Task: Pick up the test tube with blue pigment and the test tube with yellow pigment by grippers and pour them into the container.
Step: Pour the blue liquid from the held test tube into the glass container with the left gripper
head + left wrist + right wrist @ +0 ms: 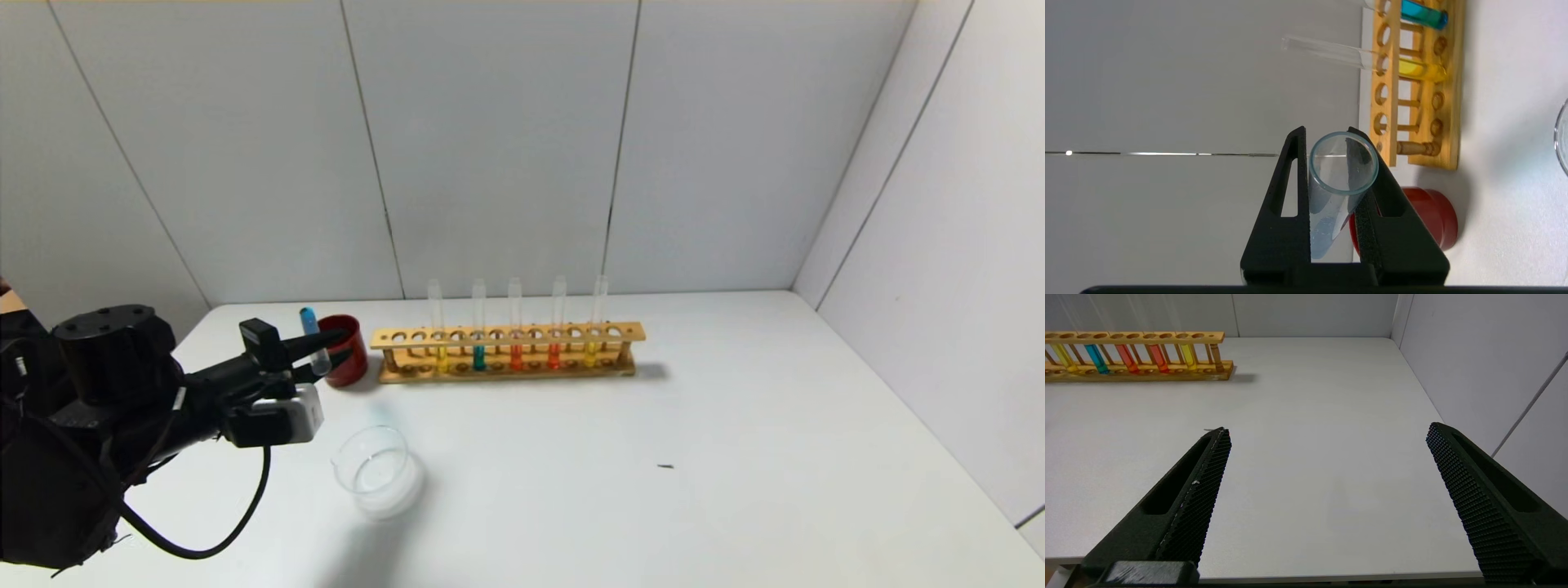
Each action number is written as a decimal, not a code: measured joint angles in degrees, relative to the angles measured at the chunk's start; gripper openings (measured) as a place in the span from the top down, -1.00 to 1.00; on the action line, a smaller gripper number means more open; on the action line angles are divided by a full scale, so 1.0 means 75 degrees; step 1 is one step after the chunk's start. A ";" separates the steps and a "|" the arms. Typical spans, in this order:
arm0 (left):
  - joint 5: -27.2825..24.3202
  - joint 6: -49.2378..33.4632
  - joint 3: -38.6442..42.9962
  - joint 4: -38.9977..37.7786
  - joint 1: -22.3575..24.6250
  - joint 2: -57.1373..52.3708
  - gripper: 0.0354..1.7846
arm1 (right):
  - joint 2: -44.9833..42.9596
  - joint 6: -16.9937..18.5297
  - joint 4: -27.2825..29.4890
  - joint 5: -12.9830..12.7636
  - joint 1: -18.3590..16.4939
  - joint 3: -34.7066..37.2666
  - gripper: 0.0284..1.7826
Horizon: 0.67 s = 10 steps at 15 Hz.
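While the left hand (320, 353) is pinching the test tube with blue pigment (313, 340) just beside the red cup (348, 349), the tube is tipping, blue end up, its open mouth pointing down at the bench (735, 425). Spilling early looks likely, since the glass container (377, 471) is sitting near the cup but not under the tube. The right hand (1327, 486) is idling spread wide, well apart from the cup. The test tube with yellow pigment (439, 327) is waiting in the wooden rack (506, 353) beside the cup.
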 joint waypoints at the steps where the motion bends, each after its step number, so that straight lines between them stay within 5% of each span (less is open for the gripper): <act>1: 0.0111 0.0041 -0.0098 0.0232 -0.0085 0.0011 0.64 | 0.0000 0.0000 0.0000 0.0000 0.0000 0.0000 -0.96; 10: 0.0206 0.1070 -0.0190 0.0382 -0.0151 0.0364 0.64 | 0.0000 0.0000 0.0000 0.0003 0.0000 0.0000 -0.96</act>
